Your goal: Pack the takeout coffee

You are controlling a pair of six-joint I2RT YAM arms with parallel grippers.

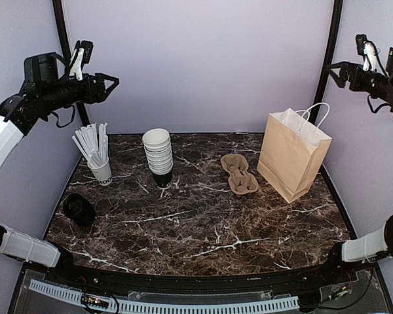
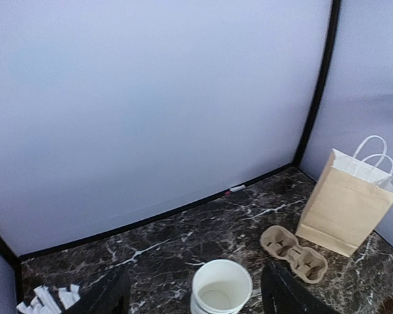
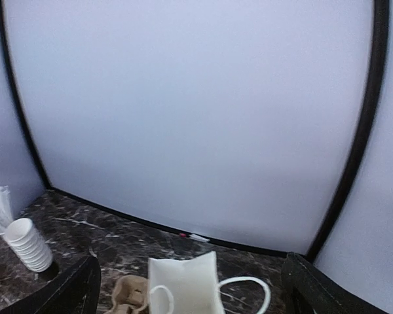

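Observation:
No capped takeout coffee is in view. My left gripper (image 1: pixel 110 84) hangs high at the back left, open and holding nothing; in its wrist view the left gripper (image 2: pixel 193 288) frames a stack of lidless white cups (image 2: pixel 221 288) far below. High at the back right my right gripper (image 1: pixel 333 70) is open and holds nothing as well. Its wrist view has the right gripper (image 3: pixel 193 278) above the open mouth of the brown paper bag (image 3: pixel 183 281). The bag (image 1: pixel 291 156) stands upright at the table's right.
A brown cardboard cup carrier (image 1: pixel 240 173) lies left of the bag. The lidless cup stack (image 1: pixel 158 154) stands mid-table. A white cup of white sticks (image 1: pixel 99 157) is at the back left. A black round stack (image 1: pixel 78 209) sits near the left edge.

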